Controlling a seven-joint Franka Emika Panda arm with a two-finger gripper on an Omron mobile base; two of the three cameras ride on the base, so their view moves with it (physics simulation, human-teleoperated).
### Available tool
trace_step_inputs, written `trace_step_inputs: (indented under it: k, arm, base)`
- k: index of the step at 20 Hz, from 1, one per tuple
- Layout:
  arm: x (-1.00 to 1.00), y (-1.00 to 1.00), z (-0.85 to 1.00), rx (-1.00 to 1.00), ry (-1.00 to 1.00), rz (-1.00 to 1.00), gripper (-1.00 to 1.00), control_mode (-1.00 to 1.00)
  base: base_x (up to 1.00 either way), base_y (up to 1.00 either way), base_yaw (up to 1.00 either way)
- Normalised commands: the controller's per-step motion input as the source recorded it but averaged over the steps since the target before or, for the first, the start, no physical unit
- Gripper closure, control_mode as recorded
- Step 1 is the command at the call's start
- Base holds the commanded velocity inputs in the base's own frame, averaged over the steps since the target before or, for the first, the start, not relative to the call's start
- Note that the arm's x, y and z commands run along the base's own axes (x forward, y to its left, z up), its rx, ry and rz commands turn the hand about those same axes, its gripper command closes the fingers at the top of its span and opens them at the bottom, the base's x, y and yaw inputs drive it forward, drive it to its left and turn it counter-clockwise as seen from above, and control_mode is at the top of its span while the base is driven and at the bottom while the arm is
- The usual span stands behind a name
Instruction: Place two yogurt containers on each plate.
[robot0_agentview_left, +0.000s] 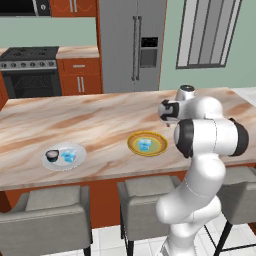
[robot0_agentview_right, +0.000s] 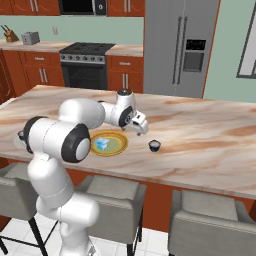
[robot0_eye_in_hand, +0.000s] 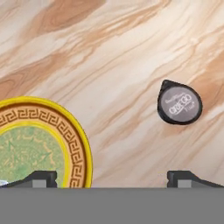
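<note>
The yellow-rimmed plate (robot0_agentview_left: 159, 148) (robot0_agentview_right: 119, 145) (robot0_eye_in_hand: 74, 135) lies near the counter's front edge with one light blue yogurt cup (robot0_agentview_left: 145, 145) (robot0_agentview_right: 101, 144) on it. Just right of that plate a dark yogurt cup with a pale top (robot0_agentview_right: 154, 145) (robot0_eye_in_hand: 180, 104) stands on the bare counter. The white-grey plate (robot0_agentview_left: 62, 164) at the left carries a dark cup (robot0_agentview_left: 52, 155) and a light blue cup (robot0_agentview_left: 69, 157). My gripper (robot0_agentview_right: 141, 128) (robot0_eye_in_hand: 113, 179) hovers open above the counter between the yellow plate and the loose dark cup, holding nothing.
The marble island counter (robot0_agentview_left: 100, 120) runs across both base views. Grey stools (robot0_agentview_left: 50, 220) (robot0_agentview_right: 210, 215) stand along its front edge. Behind it are a stove (robot0_agentview_left: 30, 70) and a steel fridge (robot0_agentview_right: 180, 45). My own arm (robot0_agentview_left: 210, 137) hides the counter right of the yellow plate.
</note>
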Motion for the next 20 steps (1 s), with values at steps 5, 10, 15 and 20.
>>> trace_step_inputs:
  k: [5,10,15,20]
  arm:
    - [-0.08,-0.62,0.00,0.00,0.10,0.05,-1.00,-1.00]
    - [-0.02,-0.53,0.00,0.00,0.14,0.11,-1.00,-1.00]
    - [0.00,-0.34,-0.03,0.00,0.09,0.18,-1.00,-1.00]
    - [0.03,-0.29,-0.16,0.00,0.00,0.18,-1.00,-1.00]
  base:
    - [0.00,0.00,0.00]
    - [0.00,0.00,0.00]
    - [0.00,0.00,0.00]
    - [0.00,0.00,0.00]
